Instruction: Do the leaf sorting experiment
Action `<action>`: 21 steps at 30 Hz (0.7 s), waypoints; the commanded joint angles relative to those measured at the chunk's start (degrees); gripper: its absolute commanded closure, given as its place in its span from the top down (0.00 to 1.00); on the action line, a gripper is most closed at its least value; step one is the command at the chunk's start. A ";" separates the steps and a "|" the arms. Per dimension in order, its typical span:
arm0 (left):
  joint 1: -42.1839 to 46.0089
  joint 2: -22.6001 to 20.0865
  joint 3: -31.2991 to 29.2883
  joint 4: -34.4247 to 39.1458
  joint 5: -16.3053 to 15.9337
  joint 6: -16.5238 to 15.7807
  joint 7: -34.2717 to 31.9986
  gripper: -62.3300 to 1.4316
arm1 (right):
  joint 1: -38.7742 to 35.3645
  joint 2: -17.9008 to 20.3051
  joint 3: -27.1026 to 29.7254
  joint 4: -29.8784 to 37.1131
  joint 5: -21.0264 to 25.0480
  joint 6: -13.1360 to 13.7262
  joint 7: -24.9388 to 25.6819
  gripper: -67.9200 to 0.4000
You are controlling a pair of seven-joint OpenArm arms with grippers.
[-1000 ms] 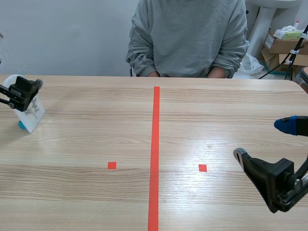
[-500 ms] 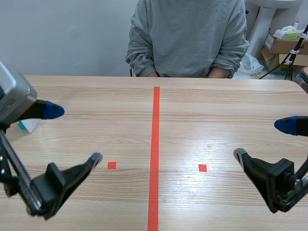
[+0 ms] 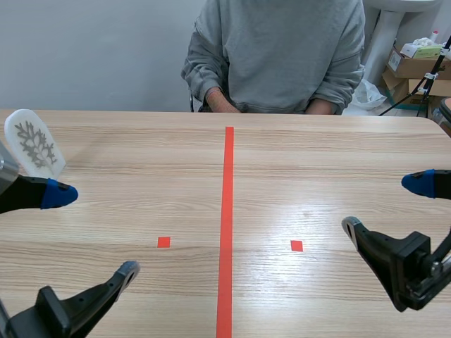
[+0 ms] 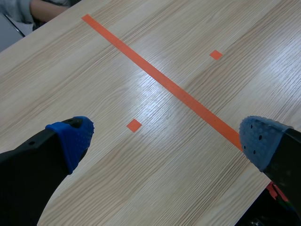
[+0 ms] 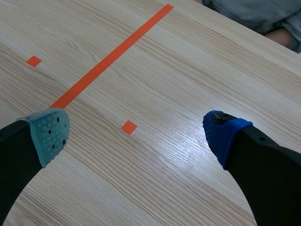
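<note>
At the far left of the bench (image 3: 317, 162), close to its edge: a white oval leaf card (image 3: 32, 144) printed with a grey branching leaf, standing up and leaning a little, its foot hidden behind the left arm's blue-tipped finger (image 3: 58, 193). Impossible to tell from the scene view whether touching that finger or merely behind it. Left jaws spread wide, gripping nothing, hovering low over the near left part of the bench, the second finger's grey tip (image 3: 128, 269) down toward the near edge. Seen past the left wrist: two blue dotted pads (image 4: 73, 136) far apart, bare wood between them, a small tape square (image 4: 134, 125) lying closer to one pad and the long tape line (image 4: 160, 77) running slantwise toward the other. Right jaws likewise wide, holding nothing, low over the near right part of the bench and well apart from the leaf card. Seen past the right wrist: a grey-green pad (image 5: 49, 134) on one side, a blue pad (image 5: 223, 134) on the other, with one orange-red square on the wood between them and the tape line ahead, beside the grey-green pad. Down the middle of the bench in the scene view, that same line, with one square on either side of it. Across the bench, a seated person (image 3: 275, 53) in a grey sweatshirt, one hand (image 3: 220, 103) at the far edge. Behind, at the far right, stacked cardboard boxes (image 3: 416, 70).
</note>
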 commanded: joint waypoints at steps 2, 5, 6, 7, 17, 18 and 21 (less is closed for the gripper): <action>-0.02 0.33 0.02 0.37 -0.44 0.07 -0.83 1.00 | 0.66 0.48 0.57 0.22 0.57 0.00 0.44 0.85; -0.02 0.33 -0.52 0.37 -0.44 0.09 -0.81 1.00 | 0.66 0.48 0.57 0.22 0.57 0.00 0.42 0.85; -0.02 0.33 -0.94 0.37 -0.50 0.07 -0.83 1.00 | 0.66 0.48 0.57 0.22 0.57 0.02 0.42 0.85; -0.02 0.33 -1.31 0.37 -0.96 0.07 -0.85 1.00 | 0.66 0.48 0.57 0.22 0.57 0.02 0.42 0.85; -0.04 2.89 -3.58 0.35 -3.85 0.02 -0.61 1.00 | 0.66 0.48 0.57 0.22 0.57 0.02 0.26 0.85; -0.04 3.17 -3.58 0.35 -3.82 0.02 -0.61 1.00 | 0.66 0.48 0.57 0.22 0.57 0.02 0.24 0.85; -0.04 3.30 -3.56 0.35 -3.76 -0.17 -0.61 1.00 | 0.66 0.48 0.57 0.22 0.57 0.02 0.24 0.85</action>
